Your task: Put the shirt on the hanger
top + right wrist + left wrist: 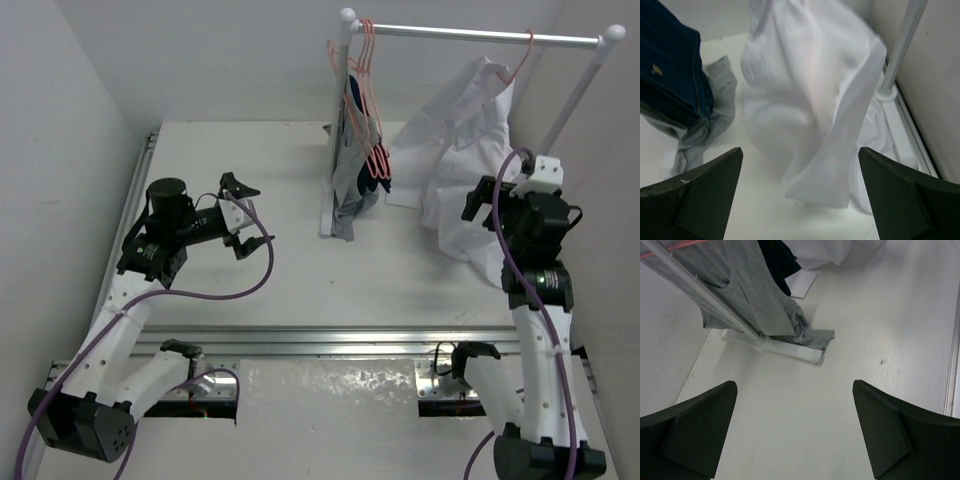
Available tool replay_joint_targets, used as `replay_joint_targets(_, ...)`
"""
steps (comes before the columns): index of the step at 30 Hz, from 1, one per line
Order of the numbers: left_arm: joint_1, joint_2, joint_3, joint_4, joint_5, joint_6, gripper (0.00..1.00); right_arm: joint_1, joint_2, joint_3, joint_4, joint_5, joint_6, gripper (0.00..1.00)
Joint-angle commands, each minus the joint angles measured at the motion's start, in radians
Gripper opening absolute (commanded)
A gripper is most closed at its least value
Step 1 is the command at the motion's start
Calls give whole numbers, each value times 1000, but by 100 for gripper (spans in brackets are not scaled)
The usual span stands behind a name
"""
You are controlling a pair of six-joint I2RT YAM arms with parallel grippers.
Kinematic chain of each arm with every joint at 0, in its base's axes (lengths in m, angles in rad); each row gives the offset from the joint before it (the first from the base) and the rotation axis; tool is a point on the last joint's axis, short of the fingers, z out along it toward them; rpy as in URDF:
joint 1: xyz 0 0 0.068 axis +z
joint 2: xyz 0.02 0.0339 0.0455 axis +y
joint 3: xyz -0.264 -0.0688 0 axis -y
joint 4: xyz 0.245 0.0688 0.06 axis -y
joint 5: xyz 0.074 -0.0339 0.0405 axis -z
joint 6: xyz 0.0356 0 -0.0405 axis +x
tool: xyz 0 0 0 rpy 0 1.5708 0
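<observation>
Left gripper (794, 390) is gaping wide, holding nothing, hovering over the table (300, 280) and facing the rack's left foot. Wide too and holding nothing, the right gripper (800, 152) is pointing at the shirt (455, 150) from near. White rack (470, 35) is standing at the far side. That shirt is hanging from the rail's right part, lower end bunching on the table by the right post. Navy and grey garments (355, 160) are hanging at left on a bunch of pink hangers (372, 90). Single hanger (520, 62) is hooking over the rail, wire running into the shirt's top.
</observation>
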Motion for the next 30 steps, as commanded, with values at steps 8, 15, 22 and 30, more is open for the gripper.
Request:
replay_joint_targets(8,-8,-16,15,12,29,-23,100,-3,-227,-295,100,-40,175,75)
replay_joint_targets(15,-8,2,22,13,21,-19,99,-2,-134,-516,426,-44,281,76)
replay_joint_targets(22,-8,-12,19,1,4,-5,99,18,29,-585,658,31,279,70)
replay_joint_targets(30,-8,5,13,12,3,3,100,18,48,-639,713,92,289,0)
